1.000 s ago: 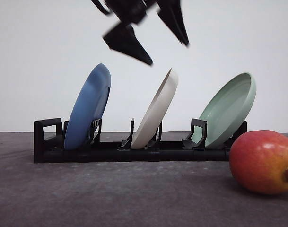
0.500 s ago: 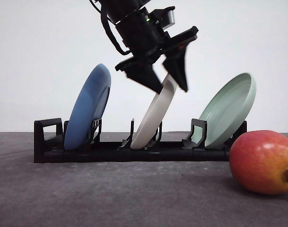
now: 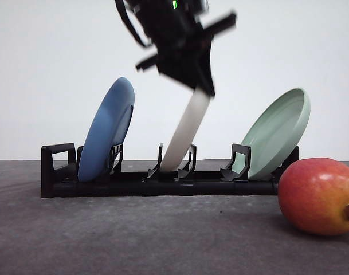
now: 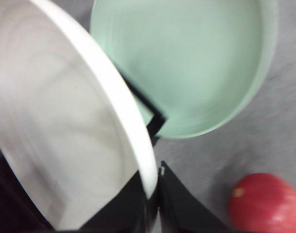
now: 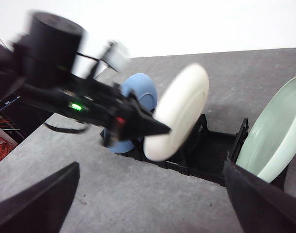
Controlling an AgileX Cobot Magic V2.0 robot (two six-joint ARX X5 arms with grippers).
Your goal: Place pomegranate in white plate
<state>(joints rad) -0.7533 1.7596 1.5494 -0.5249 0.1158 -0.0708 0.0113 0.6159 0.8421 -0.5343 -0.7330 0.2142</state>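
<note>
The pomegranate (image 3: 317, 196), red with an orange blush, lies on the table at the front right; it shows as a red blur (image 4: 263, 202) in the left wrist view. The white plate (image 3: 186, 130) stands in the middle slot of the black rack (image 3: 54, 172), nearly edge-on. My left gripper (image 3: 200, 86) is shut on the plate's upper rim (image 4: 138, 145), one finger (image 4: 179, 206) on each side. In the right wrist view my right gripper (image 5: 151, 170) stands wide open, short of the rack and facing the white plate (image 5: 179, 111), with nothing between its fingers.
A blue plate (image 3: 108, 129) leans in the rack's left slot and a pale green plate (image 3: 277, 132) in its right slot, close behind the pomegranate. Grey table (image 3: 134, 235) lies open in front of the rack.
My left gripper came down from above, closed on the white plate's top rim, and has tipped the plate more upright. The pomegranate and the other plates stayed put.
</note>
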